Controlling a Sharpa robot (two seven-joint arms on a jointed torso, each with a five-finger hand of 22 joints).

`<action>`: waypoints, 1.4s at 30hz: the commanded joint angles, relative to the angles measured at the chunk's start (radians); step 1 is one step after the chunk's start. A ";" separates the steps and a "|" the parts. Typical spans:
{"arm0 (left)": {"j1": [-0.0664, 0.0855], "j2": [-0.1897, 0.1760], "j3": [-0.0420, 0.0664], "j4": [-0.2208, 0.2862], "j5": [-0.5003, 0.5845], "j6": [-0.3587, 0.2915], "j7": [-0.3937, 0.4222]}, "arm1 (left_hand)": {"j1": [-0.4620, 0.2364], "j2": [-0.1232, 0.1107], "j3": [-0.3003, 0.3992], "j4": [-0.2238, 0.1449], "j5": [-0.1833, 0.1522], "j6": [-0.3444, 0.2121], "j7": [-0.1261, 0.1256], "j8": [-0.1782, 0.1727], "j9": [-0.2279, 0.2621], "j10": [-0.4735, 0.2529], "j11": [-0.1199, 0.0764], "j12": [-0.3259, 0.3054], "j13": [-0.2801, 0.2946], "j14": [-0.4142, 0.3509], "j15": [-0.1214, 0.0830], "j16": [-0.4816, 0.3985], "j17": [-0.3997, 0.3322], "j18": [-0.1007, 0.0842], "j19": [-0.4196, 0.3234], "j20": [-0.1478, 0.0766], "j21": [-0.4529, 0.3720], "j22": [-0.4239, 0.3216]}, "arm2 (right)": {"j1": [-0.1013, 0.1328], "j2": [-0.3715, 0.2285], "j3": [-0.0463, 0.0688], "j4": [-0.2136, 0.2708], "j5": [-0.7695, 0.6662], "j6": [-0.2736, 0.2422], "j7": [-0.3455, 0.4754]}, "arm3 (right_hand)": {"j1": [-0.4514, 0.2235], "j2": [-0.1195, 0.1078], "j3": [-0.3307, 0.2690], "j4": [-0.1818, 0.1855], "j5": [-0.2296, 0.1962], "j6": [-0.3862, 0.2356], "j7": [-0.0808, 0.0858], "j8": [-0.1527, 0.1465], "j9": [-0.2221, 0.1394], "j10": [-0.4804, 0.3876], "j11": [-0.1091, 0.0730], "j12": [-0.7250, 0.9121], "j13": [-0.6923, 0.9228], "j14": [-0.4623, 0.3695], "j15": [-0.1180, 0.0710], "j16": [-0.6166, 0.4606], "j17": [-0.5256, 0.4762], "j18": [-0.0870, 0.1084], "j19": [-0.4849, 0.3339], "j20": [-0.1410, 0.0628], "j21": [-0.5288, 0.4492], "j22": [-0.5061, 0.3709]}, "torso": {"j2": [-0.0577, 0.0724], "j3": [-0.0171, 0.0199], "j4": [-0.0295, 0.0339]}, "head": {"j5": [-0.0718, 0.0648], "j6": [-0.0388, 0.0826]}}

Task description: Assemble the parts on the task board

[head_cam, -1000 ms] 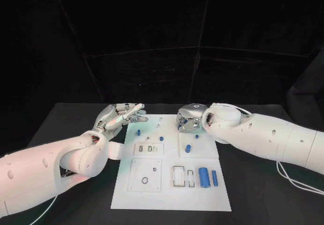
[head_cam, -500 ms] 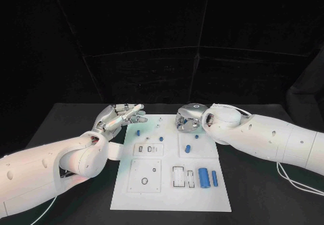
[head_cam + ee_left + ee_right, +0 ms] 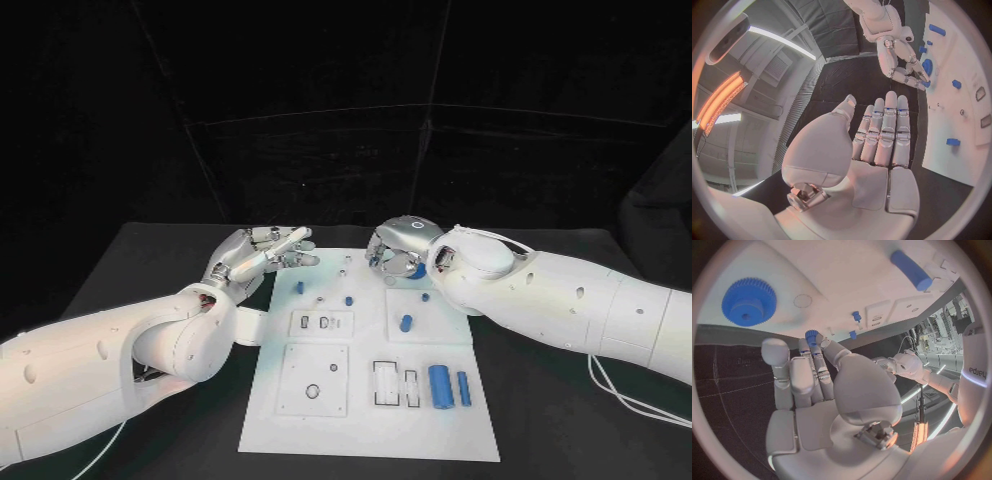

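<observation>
The right hand (image 3: 397, 255) hangs over the far end of the white task board (image 3: 372, 420), thumb and fingertips pinching a small blue toothed part (image 3: 812, 336). A large blue gear (image 3: 749, 301) lies flat on the board close by. The left hand (image 3: 260, 250) is raised beside the board's far left corner, fingers extended side by side, holding nothing. On the near right of the board two blue cylinders (image 3: 440, 385) lie side by side.
</observation>
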 commanded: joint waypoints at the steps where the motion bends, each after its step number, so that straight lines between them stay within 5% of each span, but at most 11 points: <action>1: 0.002 0.000 0.001 -0.001 0.009 0.016 0.002 | -0.002 0.005 0.002 -0.005 0.001 0.002 0.006 -0.003 -0.001 0.000 0.003 -0.006 -0.001 -0.001 -0.001 -0.005 0.001 0.007 0.003 0.007 -0.002 -0.002 | 0.003 0.019 0.001 -0.023 0.010 -0.066 0.021 | -0.003 -0.010 0.012 0.001 0.009 0.006 0.001 -0.002 0.000 0.014 -0.007 0.002 0.001 0.014 -0.002 0.006 0.001 -0.016 -0.006 0.002 0.009 0.003 | 0.002 -0.0003 0.0022 | 0.001 0.001; 23: 0.004 0.008 0.001 -0.007 0.010 0.023 -0.003 | -0.001 0.009 0.007 -0.009 0.001 0.005 0.004 -0.003 -0.001 0.002 0.002 -0.006 -0.001 0.001 -0.002 -0.005 0.004 0.007 0.005 0.006 -0.003 -0.003 | 0.004 0.140 0.001 -0.154 0.013 -0.057 0.023 | -0.010 -0.021 0.028 0.008 0.012 0.006 0.002 -0.003 0.000 0.011 -0.006 0.000 0.000 0.013 -0.002 0.008 0.000 -0.016 -0.009 0.003 0.016 0.010 | 0.010 0.0011 0.0042 | 0.015 0.003; 42: 0.006 0.010 0.001 -0.008 0.010 0.030 -0.009 | -0.001 0.009 0.008 -0.010 0.001 0.005 0.004 -0.003 -0.001 0.002 0.002 -0.007 -0.002 0.001 -0.003 -0.005 0.005 0.007 0.005 0.006 -0.003 -0.004 | 0.004 0.179 0.001 -0.195 0.010 -0.027 0.028 | -0.014 -0.026 0.037 0.012 0.009 0.002 0.003 -0.005 -0.001 0.006 -0.004 -0.001 0.000 0.011 0.000 0.008 -0.003 -0.016 -0.011 0.004 0.020 0.013 | 0.014 0.0013 0.0032 | 0.021 -0.002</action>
